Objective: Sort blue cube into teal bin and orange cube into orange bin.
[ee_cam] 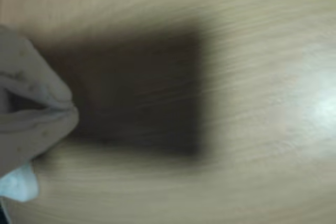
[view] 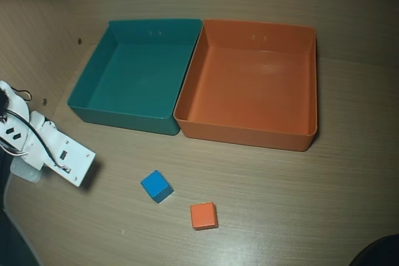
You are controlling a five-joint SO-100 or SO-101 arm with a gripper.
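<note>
Blue cube (view: 156, 186) sits on the wooden worktop (view: 299, 204) in the overhead view, in front of the two bins and turned a little askew to the grain. Just to its lower right, close but not touching, lies the orange cube (view: 204, 215), also on bare wood. Beyond them the teal bin (view: 124, 118) and the orange bin (view: 246, 134) stand side by side with their inner walls touching, teal on the left of the view and orange on the right; both are seen with nothing inside, and each has two small holes in its far wall. Well to the left of the blue cube, the white arm (view: 59, 154) reaches in from the left edge with black cables along it, its end pointing toward the cubes yet clearly apart from them. Neither cube lies between the jaws (ee_cam: 73, 114). The wrist view is blurred: pale jaw parts enter from the left edge over wood grain, with a dark rectangular shadow (ee_cam: 142, 93) on the worktop in front of them and no cube in sight. They hold nothing, and they are almost closed.
</note>
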